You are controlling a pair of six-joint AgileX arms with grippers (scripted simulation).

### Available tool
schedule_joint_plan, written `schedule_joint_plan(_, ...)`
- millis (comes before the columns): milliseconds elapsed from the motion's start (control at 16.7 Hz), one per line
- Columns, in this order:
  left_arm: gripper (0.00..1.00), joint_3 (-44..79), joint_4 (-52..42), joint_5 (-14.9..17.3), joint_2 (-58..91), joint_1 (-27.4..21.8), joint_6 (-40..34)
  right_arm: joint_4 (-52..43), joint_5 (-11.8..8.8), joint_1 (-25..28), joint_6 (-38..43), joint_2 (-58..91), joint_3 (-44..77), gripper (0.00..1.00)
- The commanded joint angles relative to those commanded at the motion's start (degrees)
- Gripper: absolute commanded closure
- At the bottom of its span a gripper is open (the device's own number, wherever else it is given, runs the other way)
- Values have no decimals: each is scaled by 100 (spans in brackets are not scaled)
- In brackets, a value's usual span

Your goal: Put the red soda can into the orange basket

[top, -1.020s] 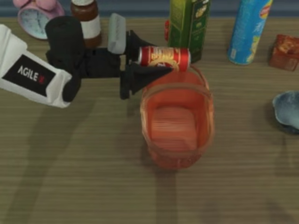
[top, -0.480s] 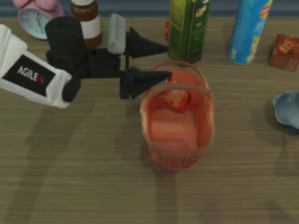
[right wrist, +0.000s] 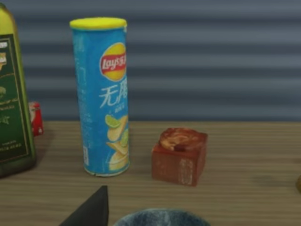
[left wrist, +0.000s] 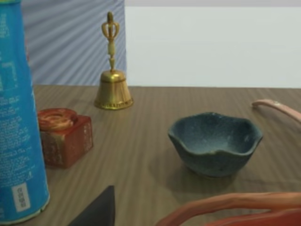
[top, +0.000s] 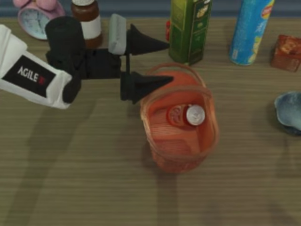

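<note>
Since the tabletop carries everything, start there: wood-grain surface, clutter lined along the far edge, bare near side. Left arm comes in from the top view's left, reaching toward the middle; right arm not visible from above, parked, only a dark fingertip at the edge of its wrist view, can't tell whether its fingers are apart or together. Orange basket sits mid-table, handle arched over its far end. Left claw hovers at the basket's far-left rim, jaws spread wide, gripping nothing, likely because the drop is done. Tall blue chip tube and green bottle stand behind the basket, apart from it. Blue bowl at the right edge, red block nearby, brass bell farther off in the left wrist view. Brown jar and pink clock behind the left arm. Red soda can lies inside the basket, silver top showing, resting on the floor toward the far half. Task looks complete; claw only needs clearing away.
</note>
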Motion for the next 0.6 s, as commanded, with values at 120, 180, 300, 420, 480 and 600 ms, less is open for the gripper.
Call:
schedule_joint_plan(120, 0, 3, -2, -3, -4, -23, 2, 0, 0, 0, 0, 0, 0, 0)
schedule_joint_plan(180, 0, -18, -26, -36, -52, -12, -12, -48, -2, 22, -30, 55, 56, 0)
schedule_joint_plan(300, 0, -131, -150, -206, -300, 44, -76, -296, -11, 129, -182, 343, 345, 0)
schedule_joint_plan(420, 0, -338, -372, -507, -746, 141, -178, -725, -17, 305, -444, 865, 872, 0)
schedule_joint_plan(480, 0, -483, -523, -707, -1050, 206, -241, -997, -17, 415, -611, 1213, 1223, 0)
schedule_joint_plan(600, 0, -840, -884, -1171, -1767, 353, -370, -1641, -17, 673, -1005, 2086, 2112, 0)
